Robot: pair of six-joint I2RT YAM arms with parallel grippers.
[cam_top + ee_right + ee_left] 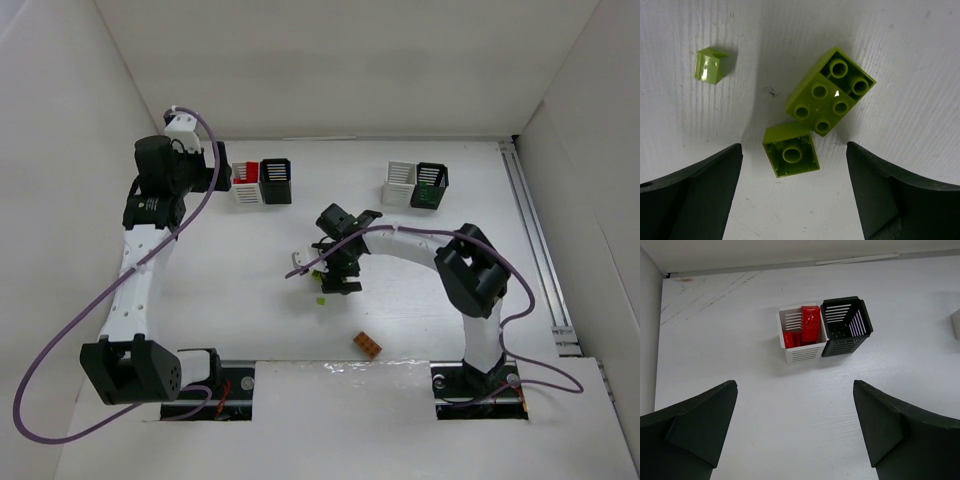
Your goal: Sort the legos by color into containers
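Note:
My right gripper (pixel 338 280) (pixel 794 146) is open, low over three yellow-green legos. An upside-down square one (pixel 790 155) lies between its fingertips, touching a larger studded one (pixel 830 93). A tiny one (pixel 710 65) lies apart on the left and also shows in the top view (pixel 321 298). An orange lego (pixel 367 345) lies near the front edge. My left gripper (pixel 222 172) (pixel 794 385) is open and empty, facing the left pair of containers: a white bin (pixel 801 336) holding red legos (pixel 810 324) and a black bin (pixel 846 325).
The right pair stands at the back right: a white bin (pixel 399 184) and a black bin (pixel 430 186) with green inside. White walls enclose the table on the left, back and right. A metal rail (pixel 535 250) runs along the right side.

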